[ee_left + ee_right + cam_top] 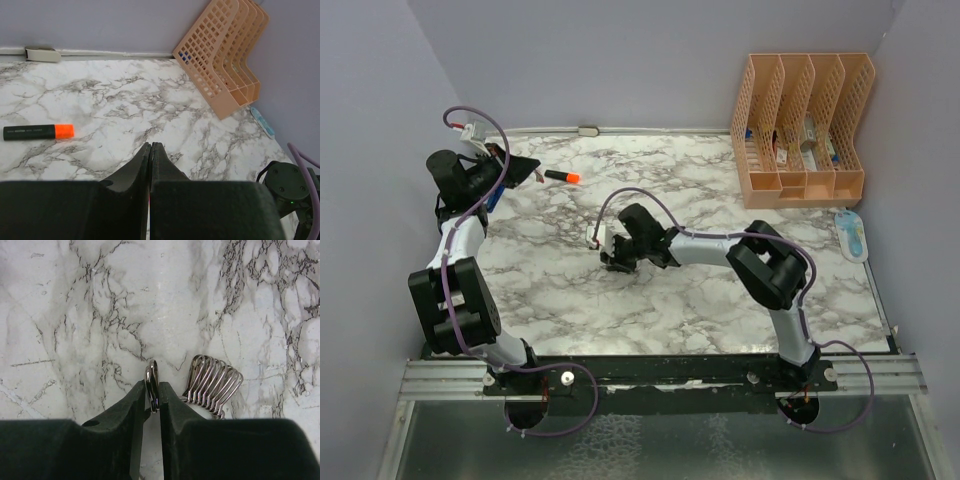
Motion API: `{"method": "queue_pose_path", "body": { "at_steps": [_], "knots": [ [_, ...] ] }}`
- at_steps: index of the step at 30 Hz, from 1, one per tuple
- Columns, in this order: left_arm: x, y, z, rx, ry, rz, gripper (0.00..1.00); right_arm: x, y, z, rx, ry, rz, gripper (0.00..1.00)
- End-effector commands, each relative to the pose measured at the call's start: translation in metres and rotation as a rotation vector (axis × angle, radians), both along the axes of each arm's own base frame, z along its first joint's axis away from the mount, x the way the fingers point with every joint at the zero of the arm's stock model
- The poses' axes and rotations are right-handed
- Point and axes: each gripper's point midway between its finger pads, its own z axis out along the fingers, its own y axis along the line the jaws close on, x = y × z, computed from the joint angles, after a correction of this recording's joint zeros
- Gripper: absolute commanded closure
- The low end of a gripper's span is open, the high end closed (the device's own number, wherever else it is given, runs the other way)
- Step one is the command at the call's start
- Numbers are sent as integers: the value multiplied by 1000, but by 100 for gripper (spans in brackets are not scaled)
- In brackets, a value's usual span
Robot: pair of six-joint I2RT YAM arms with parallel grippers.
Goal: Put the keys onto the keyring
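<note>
In the right wrist view my right gripper (152,390) is low over the marble table, its jaws parting around a thin silver double loop seen edge-on, which looks like the keyring (152,375). Just right of its fingers lies a bunch of several silver wire loops (214,380) on a white piece. I cannot make out any keys. In the top view the right gripper (612,256) points down at mid-table. My left gripper (150,145) hovers at the far left (532,172), fingers pressed together, with only a thin red sliver in the slit between them.
An orange-capped black marker (562,177) (39,132) lies just beyond the left gripper. A peach file organizer (800,130) (220,60) stands at the back right. A blue-and-white object (851,235) lies by the right wall, and a small white piece (42,54) by the back wall.
</note>
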Motion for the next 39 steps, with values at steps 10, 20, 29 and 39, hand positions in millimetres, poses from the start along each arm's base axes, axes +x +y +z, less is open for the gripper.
{"method": "queue_pose_path", "body": {
  "at_steps": [10, 20, 29, 39],
  "knots": [
    [-3, -1, -2, -12, -6, -29, 100, -17, -10, 14, 23, 22, 10, 77],
    [-3, -1, -5, -25, 4, -32, 100, -18, -14, 17, 22, 16, 0, 83],
    [-2, -1, -7, -30, 9, -35, 100, 20, 6, 54, 86, -11, -172, 91],
    [-3, -2, -8, -33, 15, -44, 100, 63, 7, 61, 42, 99, -523, 70]
  ]
}}
